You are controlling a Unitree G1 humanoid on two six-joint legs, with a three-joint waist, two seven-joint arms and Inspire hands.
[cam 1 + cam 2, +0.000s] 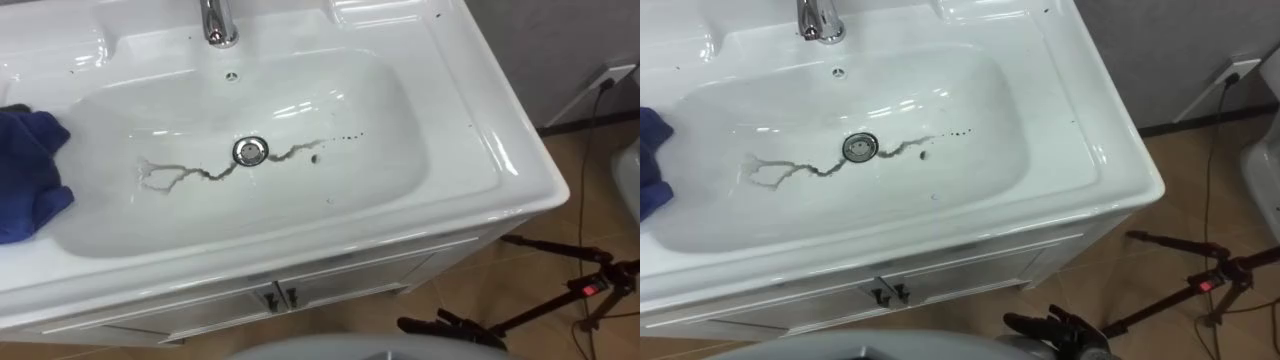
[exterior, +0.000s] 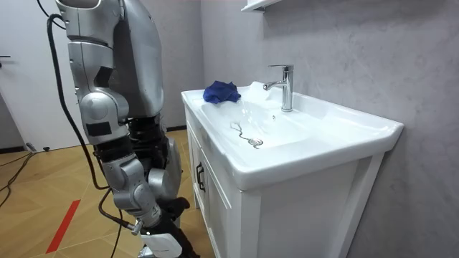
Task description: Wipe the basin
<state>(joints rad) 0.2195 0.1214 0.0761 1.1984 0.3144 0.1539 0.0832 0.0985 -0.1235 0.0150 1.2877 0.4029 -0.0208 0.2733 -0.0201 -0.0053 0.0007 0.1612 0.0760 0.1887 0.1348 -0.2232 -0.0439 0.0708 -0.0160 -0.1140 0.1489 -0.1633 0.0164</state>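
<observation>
A white basin point(image 1: 390, 120) is viewed from above, with a dirty grey streak point(image 1: 185, 175) smeared across its bottom through the drain point(image 1: 250, 151), and a tap point(image 1: 218, 25) set at the back rim. A crumpled blue cloth point(image 1: 25, 170) is laid on the basin's left edge, partly draped into the bowl. The robot is stood close in front of the cabinet point(image 2: 215, 186), its right hand point(image 2: 159, 240) hung low by its leg; the fingers are open.
</observation>
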